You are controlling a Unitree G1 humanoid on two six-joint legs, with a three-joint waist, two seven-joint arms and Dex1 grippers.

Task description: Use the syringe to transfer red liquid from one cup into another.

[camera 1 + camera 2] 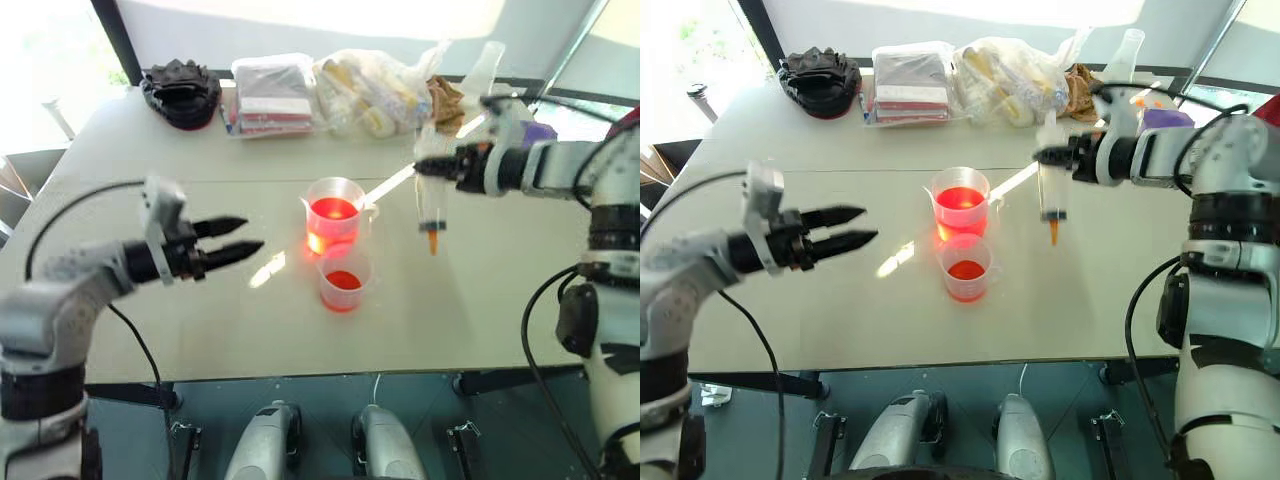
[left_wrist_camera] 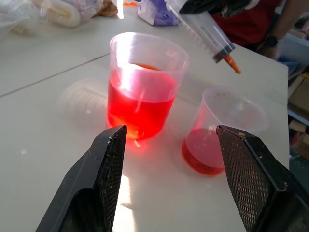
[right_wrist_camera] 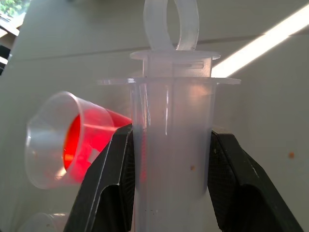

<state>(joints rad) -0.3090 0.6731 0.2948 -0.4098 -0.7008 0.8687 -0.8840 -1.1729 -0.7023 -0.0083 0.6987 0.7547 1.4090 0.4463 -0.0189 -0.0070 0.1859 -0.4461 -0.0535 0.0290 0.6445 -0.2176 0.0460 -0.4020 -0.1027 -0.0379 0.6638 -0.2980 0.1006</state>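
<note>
Near the middle of the pale worktop [image 1: 200, 330] stand the two clear cups, touching or just short of it: the taller beaker [image 1: 333, 212], roughly half full of red liquid [image 1: 332, 210], and in front of it, toward the robot, the shorter cup [image 1: 343, 277] with a shallow red pool at its bottom. To the right of both, lifted off the surface, the syringe [image 1: 431, 215] hangs upright with its orange tip pointing down, its barrel clamped between the black fingers of the right claw [image 1: 432, 168]; the plunger ring sticks up past the fingers in the right wrist view. The tip hangs clear of the cups, with bare worktop beneath it. The left claw [image 1: 243, 238] hovers level to the left of the cups, fingers spread wide and holding nothing, with an open strip of surface between it and the beaker. The near edge and the right half of the worktop lie open. Along the far edge sit a black glove-like bundle [image 1: 181, 92], a flat plastic-wrapped pack [image 1: 273, 95] and a crumpled clear bag [image 1: 375, 92], all well apart from the cups. A person's arm [image 2: 285, 24] in red shows behind the worktop in the left wrist view.
</note>
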